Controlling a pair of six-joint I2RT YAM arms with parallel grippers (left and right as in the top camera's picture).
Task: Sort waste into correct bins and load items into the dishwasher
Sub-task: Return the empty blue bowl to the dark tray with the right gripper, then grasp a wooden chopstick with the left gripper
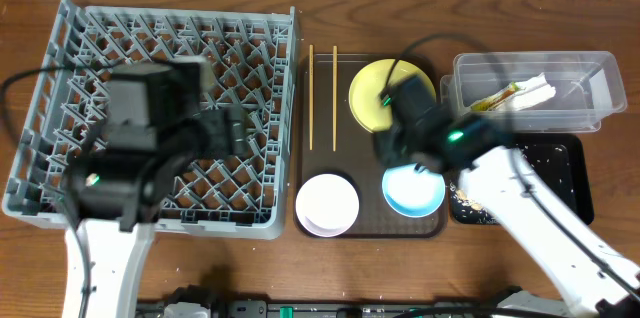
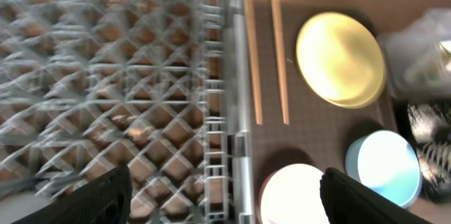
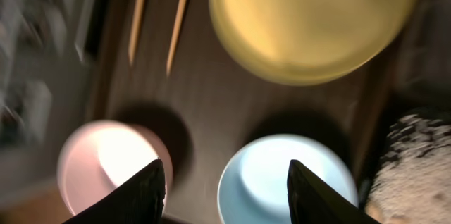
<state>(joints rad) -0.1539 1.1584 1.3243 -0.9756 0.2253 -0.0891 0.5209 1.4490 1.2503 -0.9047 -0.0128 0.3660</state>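
The grey dishwasher rack (image 1: 150, 108) fills the left side. On the brown tray (image 1: 365, 148) lie two chopsticks (image 1: 310, 98), a yellow plate (image 1: 372, 88), a pink-white bowl (image 1: 327, 203) and a light blue bowl (image 1: 413, 193). The clear bin (image 1: 590, 68) holds the snack wrapper (image 1: 495, 100) and the napkin (image 1: 532, 92). Rice scraps (image 1: 470, 203) lie in the black bin (image 1: 555, 173). My left gripper (image 2: 229, 199) hangs open over the rack's right edge, beside the pink-white bowl (image 2: 296, 196). My right gripper (image 3: 229, 196) is open and empty above the tray, with the blue bowl (image 3: 275, 175) below it.
The rack (image 2: 106, 76) has upright pegs across its lattice floor. Its right wall (image 2: 236, 97) stands close against the brown tray. The two bins sit at the far right, the clear one behind the black one. Bare wooden table lies in front.
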